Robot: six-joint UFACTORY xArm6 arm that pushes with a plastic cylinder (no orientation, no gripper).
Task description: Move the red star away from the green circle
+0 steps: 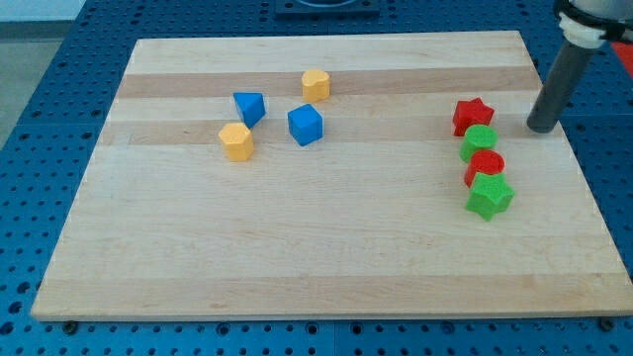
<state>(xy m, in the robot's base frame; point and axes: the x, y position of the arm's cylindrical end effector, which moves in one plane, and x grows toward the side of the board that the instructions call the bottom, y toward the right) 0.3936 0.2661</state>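
Note:
The red star (472,115) lies on the wooden board at the view's right. The green circle (479,142) sits just below it and touches it. My tip (540,129) rests on the board to the right of the red star, about a block's width away, touching no block. Below the green circle come a red circle (485,166) and a green star (490,196), forming a tight column.
At the view's upper left lie a blue triangle (250,107), a blue cube (306,125), a yellow hexagon (236,141) and a yellow block (316,84). The wooden board (297,257) ends just right of my tip, with blue perforated table beyond.

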